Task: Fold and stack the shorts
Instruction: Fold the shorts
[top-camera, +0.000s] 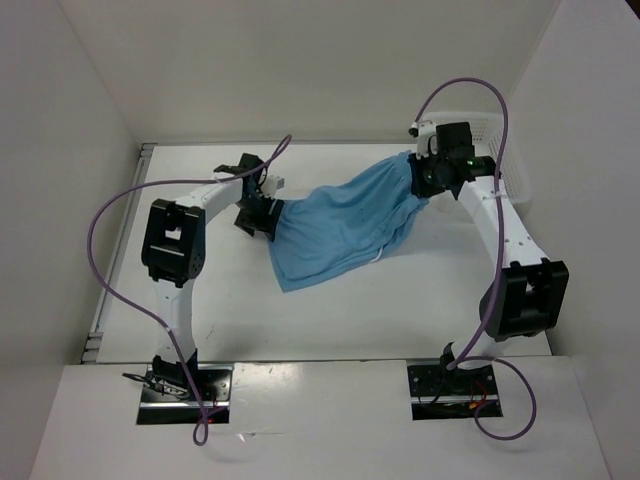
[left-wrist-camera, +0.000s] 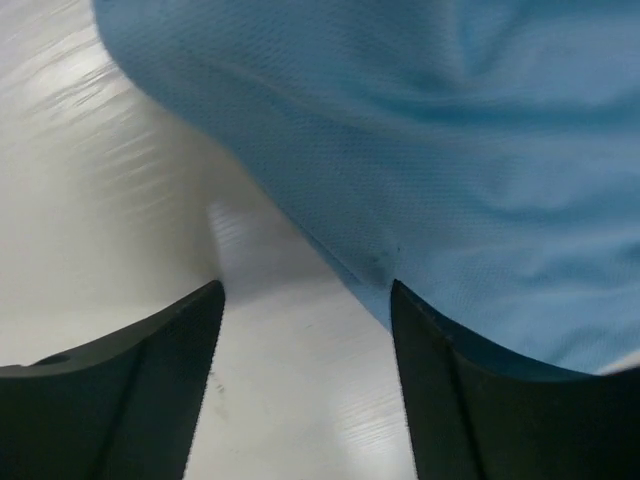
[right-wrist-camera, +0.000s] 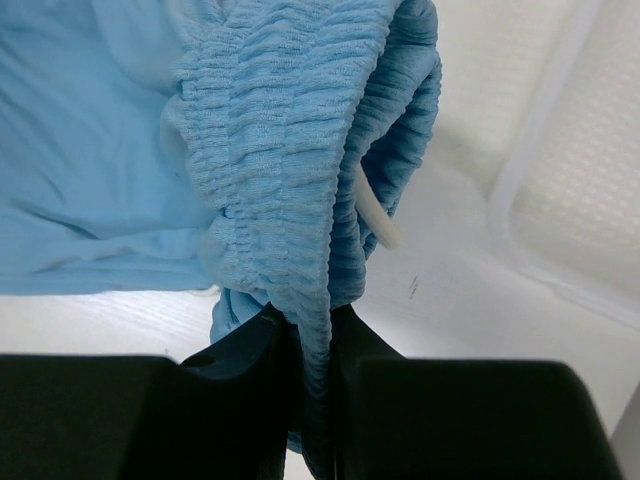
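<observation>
Light blue fabric, the shorts (top-camera: 340, 225), is stretched across the middle of the white table (top-camera: 300, 325), lifted toward the far right and sagging down toward the near left. The right gripper (top-camera: 432, 175) has the gathered elastic waistband (right-wrist-camera: 280, 120) pinched tight. Its own camera shows the ribbed cloth bunched above the jaws, with the white drawstring (right-wrist-camera: 375, 215) looping out beside it. The white mesh basket (top-camera: 497, 135) sits just behind that arm, in the far right corner.

The left gripper (top-camera: 262, 218) is at the opposite end of the garment with its fingers (left-wrist-camera: 150, 360) spread. From its wrist view a hemmed edge lies over the right fingertip. I can't quite tell whether any cloth is actually between the pads, though it looks as if none is.

To my eye this is the spreading-out stage, before any fold, with one end held and the other not yet gripped. The next move would call for the left claw to slide onto that hem and close on it. Both arms would then need to draw apart and lower so the shorts lie flat and smooth on the table, ready for the first fold.
</observation>
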